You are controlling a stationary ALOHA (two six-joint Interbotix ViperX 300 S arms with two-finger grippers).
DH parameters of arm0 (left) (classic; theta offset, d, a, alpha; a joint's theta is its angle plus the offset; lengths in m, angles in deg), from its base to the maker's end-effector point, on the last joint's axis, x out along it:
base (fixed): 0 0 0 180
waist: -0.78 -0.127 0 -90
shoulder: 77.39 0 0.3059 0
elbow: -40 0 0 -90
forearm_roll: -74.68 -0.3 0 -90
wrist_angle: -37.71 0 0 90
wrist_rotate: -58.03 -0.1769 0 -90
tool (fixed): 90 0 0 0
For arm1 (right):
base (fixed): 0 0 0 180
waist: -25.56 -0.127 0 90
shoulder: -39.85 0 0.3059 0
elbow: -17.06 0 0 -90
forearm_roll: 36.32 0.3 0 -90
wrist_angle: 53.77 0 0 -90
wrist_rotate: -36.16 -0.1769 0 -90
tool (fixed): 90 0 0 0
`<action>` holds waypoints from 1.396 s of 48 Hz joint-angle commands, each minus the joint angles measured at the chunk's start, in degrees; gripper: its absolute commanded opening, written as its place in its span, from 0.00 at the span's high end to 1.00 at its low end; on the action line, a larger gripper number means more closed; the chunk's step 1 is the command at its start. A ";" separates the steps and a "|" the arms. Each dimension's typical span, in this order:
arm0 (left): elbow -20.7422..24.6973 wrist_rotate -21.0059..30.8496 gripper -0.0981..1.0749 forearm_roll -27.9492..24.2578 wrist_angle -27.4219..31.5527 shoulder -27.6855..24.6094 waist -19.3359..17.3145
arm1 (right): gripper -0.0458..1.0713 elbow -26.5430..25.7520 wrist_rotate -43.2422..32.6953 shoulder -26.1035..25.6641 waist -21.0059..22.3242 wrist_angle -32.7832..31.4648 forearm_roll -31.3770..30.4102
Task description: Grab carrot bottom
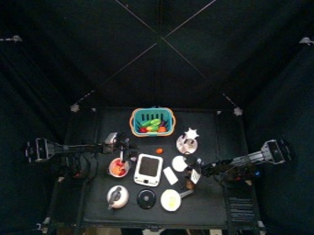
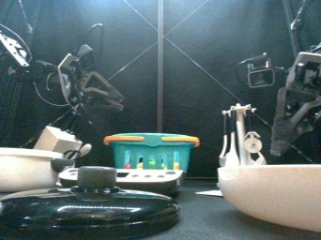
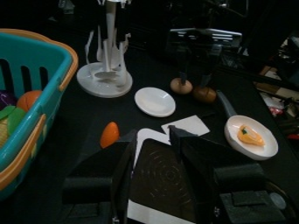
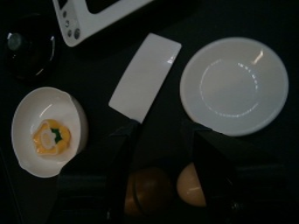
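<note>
Carrot piece on open tabletop, both of my grippers unclenched and holding nothing.

The short orange carrot piece (image 3: 108, 134) lies alone on the black table (image 3: 70, 109). It sits just beside the outer wall of the teal plastic basket (image 3: 33, 96) and is apart from my left gripper (image 3: 162, 150), whose jaws stand spread above a white-rimmed flat device (image 3: 162, 179). There is bare table between the carrot and the small white round plate (image 3: 155, 101). The white peg stand (image 3: 108, 66) rises beyond it, near the basket's rim. My right gripper (image 4: 167, 144) hangs with jaws apart over two brown round balls (image 4: 193, 182), near a white rectangular knife blade and a white bowl of yellow food (image 4: 49, 131).
</note>
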 commanded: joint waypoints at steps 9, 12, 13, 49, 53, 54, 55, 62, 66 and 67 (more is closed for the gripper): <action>1.14 -0.09 0.27 0.18 -0.53 0.44 -0.18 | 0.23 -7.38 0.09 3.34 6.24 -1.49 -13.62; 1.05 -0.09 0.27 0.18 -0.53 0.44 -0.18 | 0.23 -9.32 0.09 5.19 7.47 -1.58 -17.23; 1.05 -0.09 0.27 0.18 -0.53 0.44 -0.18 | 0.23 -10.02 0.09 6.06 7.91 -1.58 -18.28; -4.04 -0.18 0.27 0.00 0.35 2.29 -0.70 | 0.15 -29.18 0.00 28.48 18.81 -2.55 -26.02; -4.31 -0.18 0.27 0.00 0.35 2.29 -0.70 | 0.14 -30.50 0.09 30.85 19.51 -2.37 -25.93; -4.39 -0.18 0.27 -0.09 0.35 2.29 -0.70 | 0.14 -30.67 0.09 31.29 19.69 -2.46 -25.93; -4.48 -0.18 0.27 -0.18 0.35 2.29 -0.70 | 0.14 -31.03 0.09 31.73 19.78 -2.37 -25.93; -5.19 -0.18 0.27 -0.88 0.35 2.37 -0.70 | 0.14 -32.52 0.00 34.37 20.57 -2.37 -25.93; -5.54 -0.18 0.27 -1.14 0.35 2.46 -0.70 | 0.14 -32.96 0.00 35.24 20.74 -2.37 -25.93; -5.45 -0.18 0.27 -1.14 0.35 2.46 -0.70 | 0.14 -32.96 0.00 35.33 20.92 -2.37 -25.84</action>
